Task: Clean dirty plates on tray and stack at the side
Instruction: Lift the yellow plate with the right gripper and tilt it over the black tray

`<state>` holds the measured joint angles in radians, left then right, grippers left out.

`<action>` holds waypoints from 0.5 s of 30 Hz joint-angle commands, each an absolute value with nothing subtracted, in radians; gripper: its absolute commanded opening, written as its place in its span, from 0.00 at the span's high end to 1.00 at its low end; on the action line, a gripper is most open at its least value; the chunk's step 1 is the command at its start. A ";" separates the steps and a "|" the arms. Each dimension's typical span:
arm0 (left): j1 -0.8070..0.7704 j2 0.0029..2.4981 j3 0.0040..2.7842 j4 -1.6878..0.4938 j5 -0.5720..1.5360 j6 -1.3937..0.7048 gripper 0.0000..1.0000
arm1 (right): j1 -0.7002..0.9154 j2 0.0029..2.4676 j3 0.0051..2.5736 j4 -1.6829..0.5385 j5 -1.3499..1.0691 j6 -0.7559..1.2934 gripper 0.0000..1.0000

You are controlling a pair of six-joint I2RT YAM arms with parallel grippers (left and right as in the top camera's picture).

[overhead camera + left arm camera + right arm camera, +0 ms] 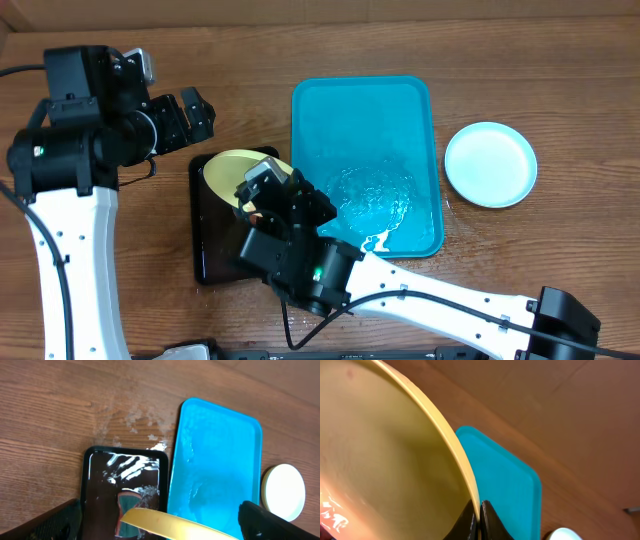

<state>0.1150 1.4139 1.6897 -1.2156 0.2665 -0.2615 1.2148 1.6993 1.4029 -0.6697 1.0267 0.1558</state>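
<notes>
My right gripper (268, 192) is shut on the rim of a pale yellow-green plate (232, 172) and holds it tilted on edge over the black tray (203, 262). In the right wrist view the jaws (479, 521) pinch the plate's rim (380, 460). The turquoise tray (365, 120) lies just to the right, wet, with no plate on it. A white plate lies flat on the table right of the tray. My left gripper (192, 112) is open and empty, up and left of the held plate. A third plate is not in view.
The black tray (100, 480) is wet and holds a sponge (127, 510), partly hidden behind the plate's edge (175, 525). Water is pooled in the turquoise tray's near half (375, 195). Droplets lie on the wood (135, 415) beyond the black tray.
</notes>
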 commanded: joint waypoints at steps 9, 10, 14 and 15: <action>0.120 1.385 1.720 -1.218 0.281 -0.277 0.00 | 1.266 1.703 1.435 -0.663 1.187 0.147 0.96; 0.120 1.385 1.720 -1.218 0.281 -0.277 0.00 | 1.268 1.703 1.435 -0.663 1.196 0.147 0.96; 0.120 1.385 1.720 -1.219 0.282 -0.277 0.00 | 1.270 1.703 1.435 -0.662 1.212 0.147 0.96; 0.120 1.385 1.720 -1.219 0.282 -0.277 0.00 | 1.270 1.703 1.435 -0.663 1.216 0.147 0.96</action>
<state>0.1150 1.3975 1.6917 -1.2186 0.2668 -0.2630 1.2640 1.6993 1.4029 -0.6701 1.1660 0.1448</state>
